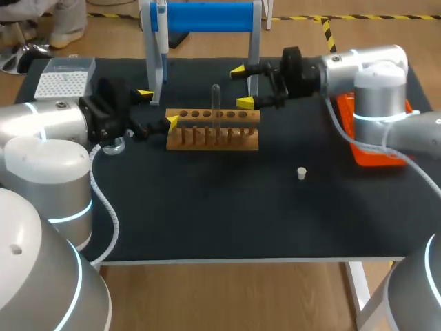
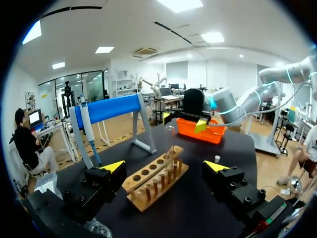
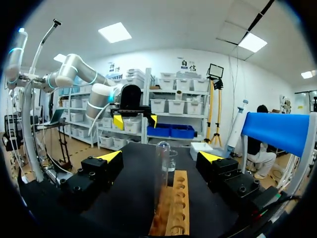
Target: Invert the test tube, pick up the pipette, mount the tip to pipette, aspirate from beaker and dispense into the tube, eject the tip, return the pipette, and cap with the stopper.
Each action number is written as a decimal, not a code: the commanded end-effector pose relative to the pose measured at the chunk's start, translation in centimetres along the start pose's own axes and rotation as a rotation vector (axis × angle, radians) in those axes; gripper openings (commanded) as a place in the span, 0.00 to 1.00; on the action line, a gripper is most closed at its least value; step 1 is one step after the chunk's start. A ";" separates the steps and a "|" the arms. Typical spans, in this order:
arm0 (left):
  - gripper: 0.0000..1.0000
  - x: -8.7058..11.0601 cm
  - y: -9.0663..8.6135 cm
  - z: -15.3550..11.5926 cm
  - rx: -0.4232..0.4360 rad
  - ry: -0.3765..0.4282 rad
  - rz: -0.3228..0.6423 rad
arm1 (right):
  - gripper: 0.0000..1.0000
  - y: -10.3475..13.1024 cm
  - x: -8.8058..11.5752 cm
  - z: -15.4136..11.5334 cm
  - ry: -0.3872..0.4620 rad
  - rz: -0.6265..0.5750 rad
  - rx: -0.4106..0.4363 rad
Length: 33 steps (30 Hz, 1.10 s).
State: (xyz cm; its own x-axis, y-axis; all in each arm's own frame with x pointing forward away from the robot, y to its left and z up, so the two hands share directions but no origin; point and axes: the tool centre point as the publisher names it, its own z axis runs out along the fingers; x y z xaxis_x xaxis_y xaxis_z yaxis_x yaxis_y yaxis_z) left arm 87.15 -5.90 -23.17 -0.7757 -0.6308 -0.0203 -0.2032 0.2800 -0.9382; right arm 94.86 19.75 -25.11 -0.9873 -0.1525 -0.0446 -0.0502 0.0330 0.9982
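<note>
A clear test tube (image 1: 216, 103) stands upright in the wooden rack (image 1: 213, 131), rounded end up. My right gripper (image 1: 241, 87) is open at the rack's right end. In the right wrist view the test tube (image 3: 161, 168) rises between its open fingers, touching neither. My left gripper (image 1: 158, 108) is open at the rack's left end, facing the rack (image 2: 156, 178) and tube (image 2: 170, 144). The pipette (image 1: 160, 41) hangs on the blue stand (image 1: 207, 17). A small white stopper (image 1: 301, 173) lies on the mat. A glass beaker (image 1: 114, 145) sits under my left wrist.
A white tip box (image 1: 63, 77) stands at the back left corner. An orange tray (image 1: 375, 148) lies at the right under my right arm. The blue stand's legs rise just behind the rack.
</note>
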 end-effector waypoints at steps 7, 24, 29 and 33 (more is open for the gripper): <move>1.00 0.0 0.1 -0.2 0.003 0.003 0.001 | 1.00 -1.1 -1.1 2.0 0.081 0.024 -0.032; 1.00 0.0 0.1 -0.2 0.003 0.003 0.001 | 1.00 -1.8 -1.1 4.2 0.076 0.056 -0.033; 1.00 0.0 0.1 -0.2 0.003 0.003 0.001 | 1.00 -1.9 -1.0 4.6 0.072 0.058 -0.031; 1.00 0.0 0.1 -0.2 0.003 0.003 0.001 | 0.97 -2.0 -0.9 4.9 0.071 0.060 -0.029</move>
State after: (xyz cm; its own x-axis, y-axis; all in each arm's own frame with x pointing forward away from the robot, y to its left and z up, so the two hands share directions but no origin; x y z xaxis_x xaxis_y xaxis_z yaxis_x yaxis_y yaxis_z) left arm 87.15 -5.90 -23.17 -0.7757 -0.6308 -0.0203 -0.2032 0.2800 -0.9382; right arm 95.13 24.42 -27.11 -0.9751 -0.2210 0.0168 0.0135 0.0164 0.9998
